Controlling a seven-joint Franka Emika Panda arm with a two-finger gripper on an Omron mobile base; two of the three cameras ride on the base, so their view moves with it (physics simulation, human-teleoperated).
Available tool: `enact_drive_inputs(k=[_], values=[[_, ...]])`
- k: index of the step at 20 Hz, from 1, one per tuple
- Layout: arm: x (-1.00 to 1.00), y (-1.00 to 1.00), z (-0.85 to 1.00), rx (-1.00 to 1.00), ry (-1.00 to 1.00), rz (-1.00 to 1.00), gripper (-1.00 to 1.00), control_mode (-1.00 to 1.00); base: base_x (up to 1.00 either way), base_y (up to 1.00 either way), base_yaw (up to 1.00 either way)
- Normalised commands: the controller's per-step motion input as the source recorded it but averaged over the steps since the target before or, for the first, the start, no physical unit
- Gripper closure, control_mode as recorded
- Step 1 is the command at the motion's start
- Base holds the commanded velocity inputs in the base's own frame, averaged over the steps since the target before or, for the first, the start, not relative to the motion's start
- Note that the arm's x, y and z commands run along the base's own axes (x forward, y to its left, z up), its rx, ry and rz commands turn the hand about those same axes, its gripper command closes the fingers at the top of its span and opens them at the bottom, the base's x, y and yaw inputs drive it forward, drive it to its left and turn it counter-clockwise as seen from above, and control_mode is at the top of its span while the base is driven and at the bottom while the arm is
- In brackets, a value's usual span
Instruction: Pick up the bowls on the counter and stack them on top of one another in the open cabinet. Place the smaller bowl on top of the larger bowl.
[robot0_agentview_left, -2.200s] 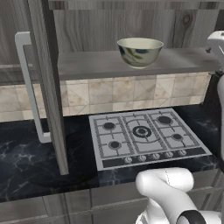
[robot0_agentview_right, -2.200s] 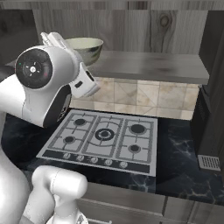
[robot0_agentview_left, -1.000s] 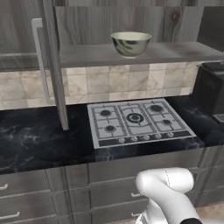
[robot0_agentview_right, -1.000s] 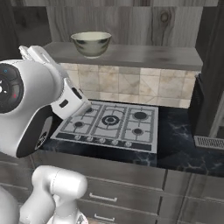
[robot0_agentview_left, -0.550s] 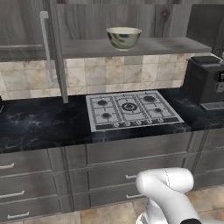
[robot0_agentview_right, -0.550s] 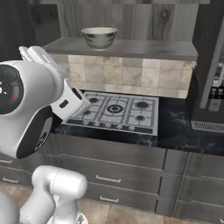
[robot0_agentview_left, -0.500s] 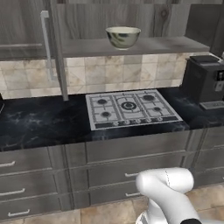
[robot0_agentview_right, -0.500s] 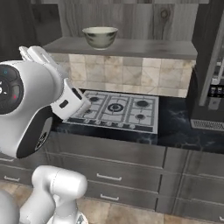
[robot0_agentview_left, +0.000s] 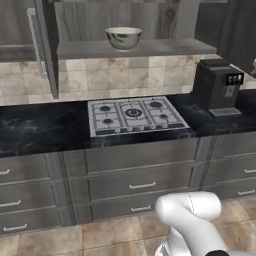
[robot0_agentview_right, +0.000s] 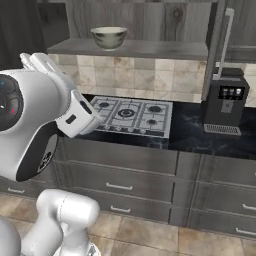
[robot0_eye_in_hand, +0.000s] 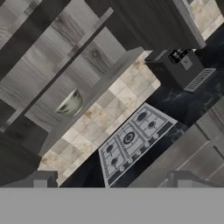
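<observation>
1. Bowls first: the larger bowl, the deep mottled one, already sits upright on the shelf of the open cabinet, so by my read half the job is done.
2. What's left is the smaller bowl — I can't spot it on any stretch of the counter that's in frame, so it still has to be found, picked up and nested inside the big one.
3. Containers: the cabinet shelf holds just that one bowl, roughly over the gas hob, and the bowl itself looks empty from the right base view, though the angle doesn't show its bottom.
4. Cabinet door hangs swung open to the left of the shelf, so access looks fine.
5. Gripper: the two dark tips stand far apart at the bottom of the hand view, spread about as wide as they go, with nothing between them. It's well back from the counter, looking across at the shelf, hob and coffee machine — not near any bowl.
</observation>
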Motion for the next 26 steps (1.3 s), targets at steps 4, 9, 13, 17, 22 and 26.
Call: enact_drive_inputs(k=[4,9,13,17,22,26], values=[[0.00,0.00,0.00,0.00,0.00,0.00,-1.00,1.00,-0.33,-0.58,0.00],[0.00,0.00,0.00,0.00,0.00,0.00,-1.00,1.00,-0.33,-0.58,0.00],[0.00,0.00,0.00,0.00,0.00,0.00,-1.00,1.00,-0.32,-0.58,0.00],[0.00,0.00,0.00,0.00,0.00,0.00,-1.00,1.00,-0.23,-0.61,0.00],[0.00,0.00,0.00,0.00,0.00,0.00,-1.00,1.00,-0.07,-0.62,0.00],[0.00,0.00,0.00,0.00,0.00,0.00,-1.00,1.00,0.04,-0.62,0.00]])
